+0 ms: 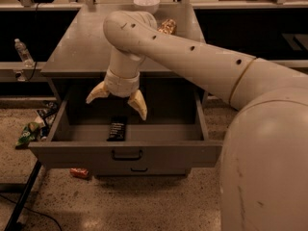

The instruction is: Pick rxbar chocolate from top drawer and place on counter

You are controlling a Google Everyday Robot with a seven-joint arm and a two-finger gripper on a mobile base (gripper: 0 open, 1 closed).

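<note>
the bar (117, 129) lies flat on the floor of the open drawer (166, 130), left of centre and close behind the front panel, long side running front to back. the gripper (117, 107) hangs just above it and slightly behind, inside the drawer opening, not touching it. its two fingers (137, 103) are spread wide and released, with nothing between them; the left tip points out toward the drawer's left wall, and the right tip points down, ending just above and right of the bar's far end

the bar is a thin black rectangle in a smooth wrapper with faint pale lettering. the drawer is a wide, shallow tray of dull grey metal with low walls and a small black handle (126, 154) at the middle of its front. a second handle (138, 169) shows on the panel below. the table (82, 47) above is a flat, smooth grey slab, wider than the drawer. at its back edge stands a round white bowl (147, 3), and near it lies a crushed gold can (167, 26), partly hidden by the arm (192, 57). the fingers are yellowish, tapered and curved like claws, set under a pale ribbed wrist

the arm is thick, smooth and cream, dotted with small dark holes. it comes in from the lower right, runs up and left across the table, bends sharply at a rounded elbow over the table's middle, then drops straight down past the front edge into the drawer

on the speckled floor lie a red can (79, 173) under the drawer's left end and a green wrapper (29, 134) further left. a clear bottle (22, 53) stands on a shelf at far left
</note>
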